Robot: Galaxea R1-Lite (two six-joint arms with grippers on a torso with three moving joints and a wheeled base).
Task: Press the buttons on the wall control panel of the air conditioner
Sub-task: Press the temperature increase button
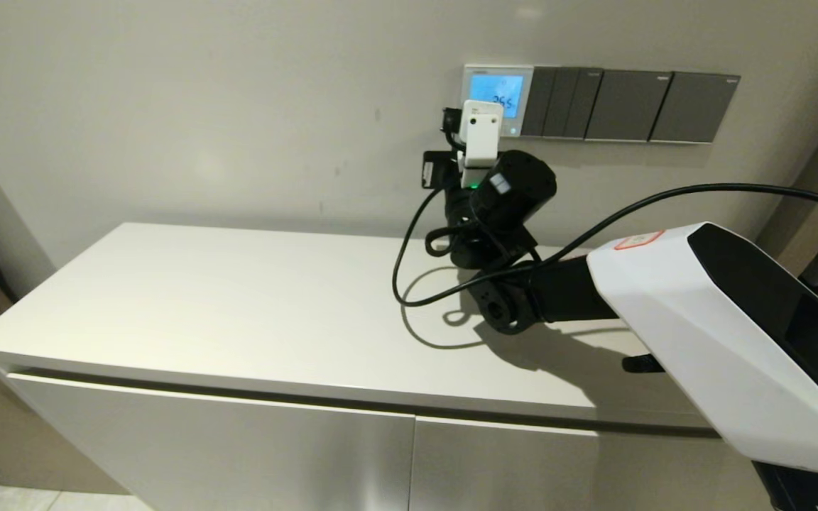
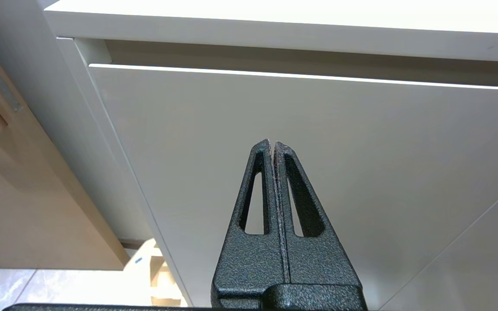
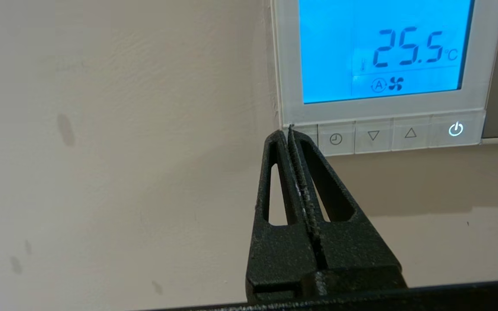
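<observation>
The white wall control panel [image 1: 471, 99] has its screen lit blue and reads 25.5. In the right wrist view the panel [image 3: 287, 65] fills the far side, with the row of buttons [image 3: 391, 134] along its lower edge; the power button [image 3: 455, 129] glows. My right gripper [image 3: 290, 131] is shut and empty. Its tips are at the leftmost button, by the panel's lower corner; I cannot tell if they touch. In the head view my right wrist [image 1: 481, 131] hides that corner. My left gripper [image 2: 273, 144] is shut and empty, low in front of the cabinet door.
Dark grey switch plates [image 1: 629, 105] adjoin the panel on its right. A white cabinet top [image 1: 238, 305] lies under my right arm, with a black cable [image 1: 409, 270] looping over it. Wooden furniture [image 2: 15, 194] stands left of the cabinet door [image 2: 361, 129].
</observation>
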